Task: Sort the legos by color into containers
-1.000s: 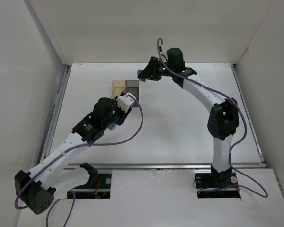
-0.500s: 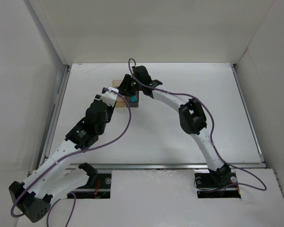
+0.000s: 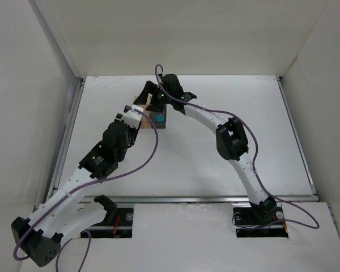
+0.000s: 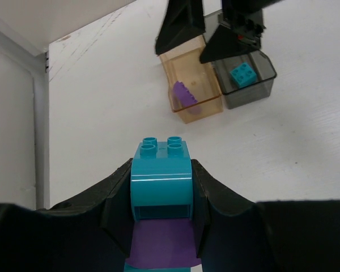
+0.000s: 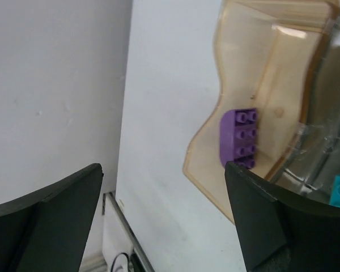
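The left gripper (image 4: 161, 170) is closed narrow on a teal lego brick (image 4: 161, 173), which stands studs-up between its fingers with a purple piece (image 4: 161, 245) directly under it. Ahead of this gripper and a little to its right, two containers sit touching side by side on the white tabletop (image 4: 102, 124). The amber container (image 4: 204, 110) holds a purple brick (image 4: 184, 94), and the smoky grey container (image 4: 248, 97) to its right holds a small teal brick (image 4: 242, 74).

The right gripper (image 5: 163, 169) hangs just above both containers with its jaws spread wide and nothing between them. In its wrist view the amber container and purple brick lie below, next to one finger (image 5: 269, 226). The small teal brick shows just beyond that finger.
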`<state>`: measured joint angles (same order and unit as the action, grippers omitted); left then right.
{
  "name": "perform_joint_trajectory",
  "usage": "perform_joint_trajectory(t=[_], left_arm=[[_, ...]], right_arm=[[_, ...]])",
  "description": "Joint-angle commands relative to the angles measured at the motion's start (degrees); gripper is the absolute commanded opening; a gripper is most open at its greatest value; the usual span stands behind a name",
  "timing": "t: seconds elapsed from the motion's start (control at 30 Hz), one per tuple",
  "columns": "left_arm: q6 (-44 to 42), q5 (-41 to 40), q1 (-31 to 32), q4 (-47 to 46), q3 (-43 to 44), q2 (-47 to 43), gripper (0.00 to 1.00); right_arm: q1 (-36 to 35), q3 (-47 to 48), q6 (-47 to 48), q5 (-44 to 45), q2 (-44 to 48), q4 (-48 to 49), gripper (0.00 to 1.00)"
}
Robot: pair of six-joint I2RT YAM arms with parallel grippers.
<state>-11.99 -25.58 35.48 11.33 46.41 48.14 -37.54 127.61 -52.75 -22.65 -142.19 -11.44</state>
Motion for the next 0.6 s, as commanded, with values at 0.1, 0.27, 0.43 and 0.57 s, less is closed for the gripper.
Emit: perform_joint_trajectory(t=[0.1,0.27,0.43,0.57], left_arm=[[-3.9,14.7,-0.3,-3.1,1.2,-0.9,0.0],[-10.9,29.9,-0.3,-7.9,1.2,-2.1,0.0],[-15.8,40.4,-0.3,-10.5,3.2,0.2,0.0],[-17.7,46.9,-0.3,-10.5,5.6,2.8,0.0]], right_arm=[[2.4,-3.3,13.5,-13.6,12.7,2.7,0.94],[9.1,-22.1,26.1,-21.7,31.2,2.2,0.94],[12.6,-35.8,36.7,-26.3,44.4,-2.7,0.93],[9.1,-36.5,41.3,-25.3,48.2,-8.8,0.93]])
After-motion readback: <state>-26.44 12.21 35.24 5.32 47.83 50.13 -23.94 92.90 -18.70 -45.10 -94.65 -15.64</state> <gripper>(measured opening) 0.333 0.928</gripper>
